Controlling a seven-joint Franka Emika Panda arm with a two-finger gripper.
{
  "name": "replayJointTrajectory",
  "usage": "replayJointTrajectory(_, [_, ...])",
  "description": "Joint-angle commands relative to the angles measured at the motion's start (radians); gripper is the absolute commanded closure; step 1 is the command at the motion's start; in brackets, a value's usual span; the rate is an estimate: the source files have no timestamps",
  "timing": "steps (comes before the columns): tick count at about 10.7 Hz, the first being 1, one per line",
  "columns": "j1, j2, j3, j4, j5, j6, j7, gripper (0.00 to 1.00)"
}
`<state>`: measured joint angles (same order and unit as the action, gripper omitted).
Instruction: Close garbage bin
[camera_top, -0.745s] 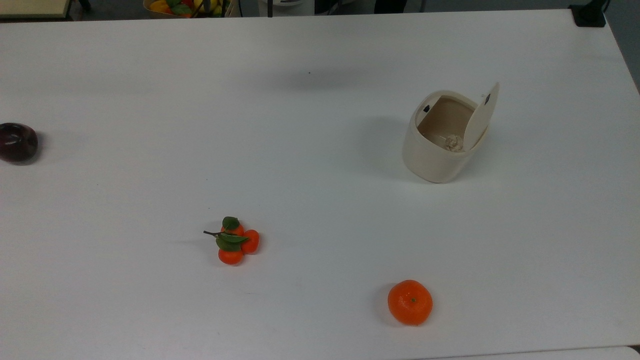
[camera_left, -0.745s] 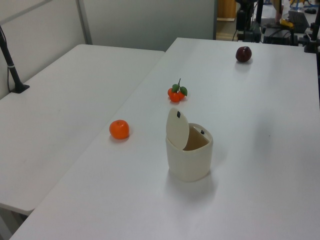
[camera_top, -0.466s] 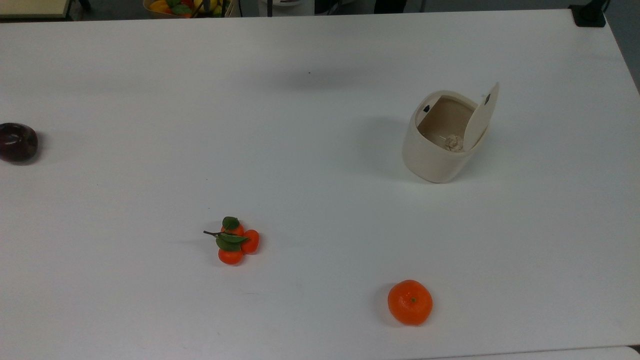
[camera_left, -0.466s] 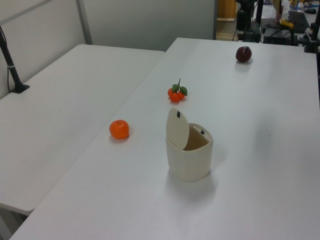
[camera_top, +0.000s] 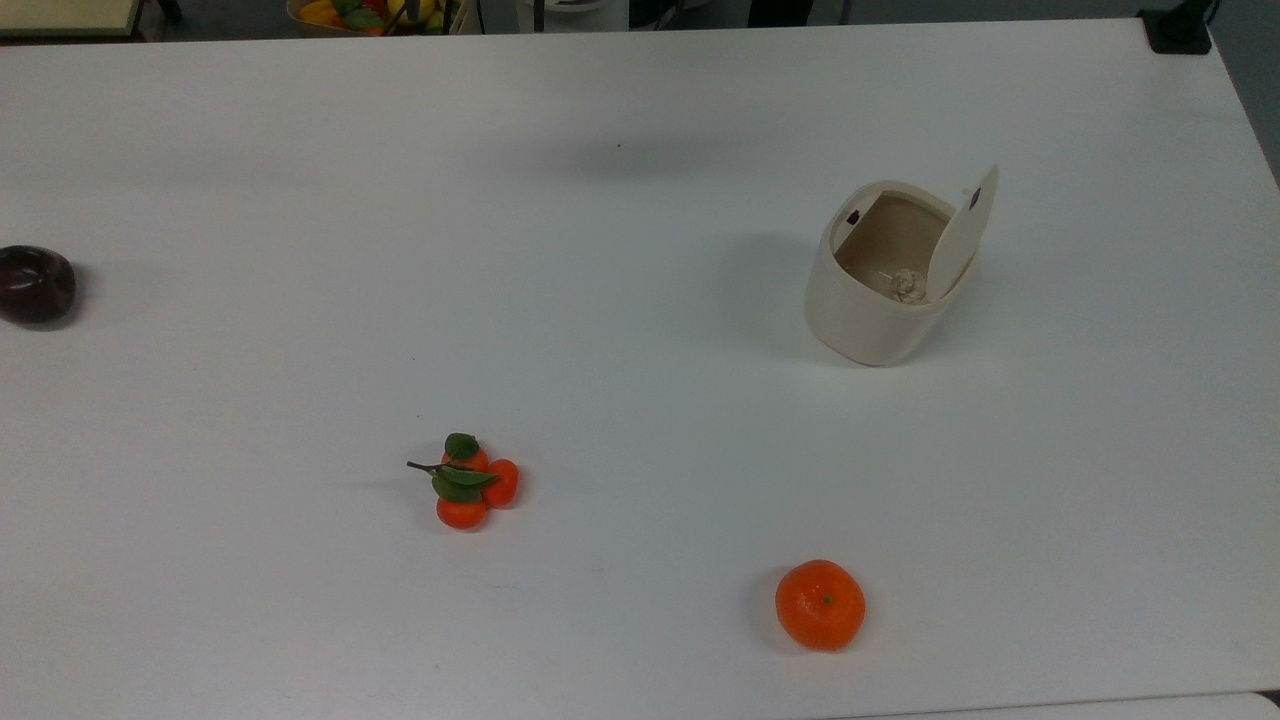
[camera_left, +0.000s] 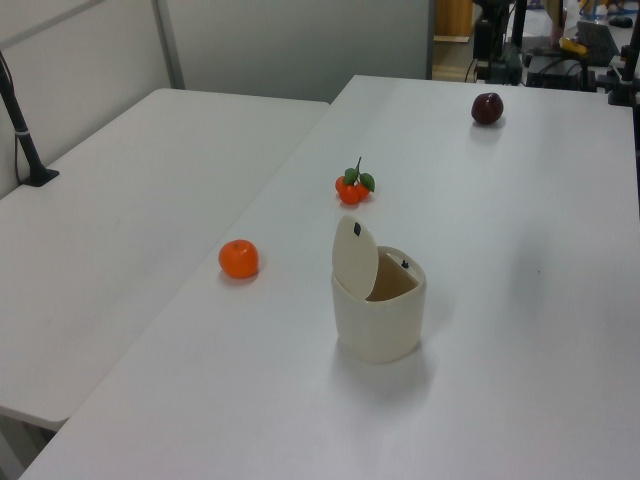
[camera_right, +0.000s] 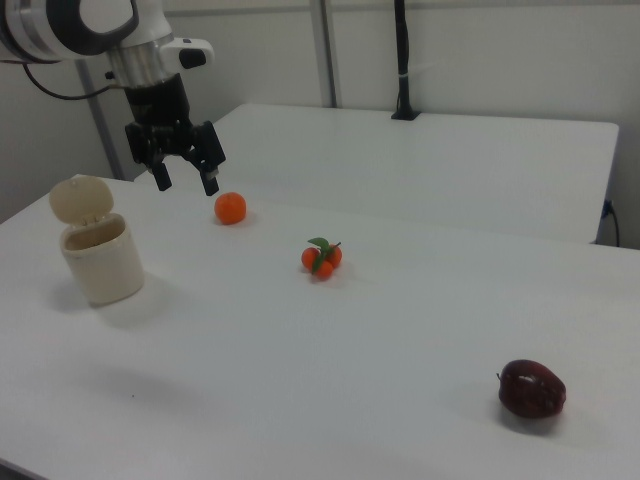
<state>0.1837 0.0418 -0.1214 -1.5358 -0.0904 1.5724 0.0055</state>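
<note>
The gripper (camera_right: 186, 183) hangs in the air with its fingers spread apart, holding nothing, up and to the right view's right of the garbage bin (camera_right: 101, 257). The garbage bin stands on the white table (camera_top: 300, 330) exactly as before, lid (camera_top: 962, 232) still raised. The orange (camera_top: 820, 604), tangerine cluster (camera_top: 468, 484) and dark apple (camera_top: 35, 284) have not moved.

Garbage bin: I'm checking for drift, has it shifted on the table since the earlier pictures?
No. The garbage bin keeps its place relative to the orange, lid still raised.
</note>
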Motion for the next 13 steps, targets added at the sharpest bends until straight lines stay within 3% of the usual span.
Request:
replayJointTrajectory(1, [-0.013, -0.025, 0.003, -0.020, 0.006, -0.023, 0.005, 0.25])
replayJointTrajectory(2, [-0.021, -0.025, 0.003, -0.018, 0.023, -0.022, -0.001, 0.62])
replayJointTrajectory(3, [-0.021, -0.025, 0.003, -0.018, 0.032, -0.019, -0.002, 0.91])
replayJointTrajectory(4, [-0.021, -0.025, 0.003, -0.018, 0.032, -0.017, -0.004, 1.00])
replayJointTrajectory(10, [0.000, 0.007, 0.019, -0.014, 0.064, 0.041, -0.007, 1.00])
replayJointTrajectory(13, [0.123, 0.026, 0.023, -0.014, 0.095, 0.216, 0.004, 1.00])
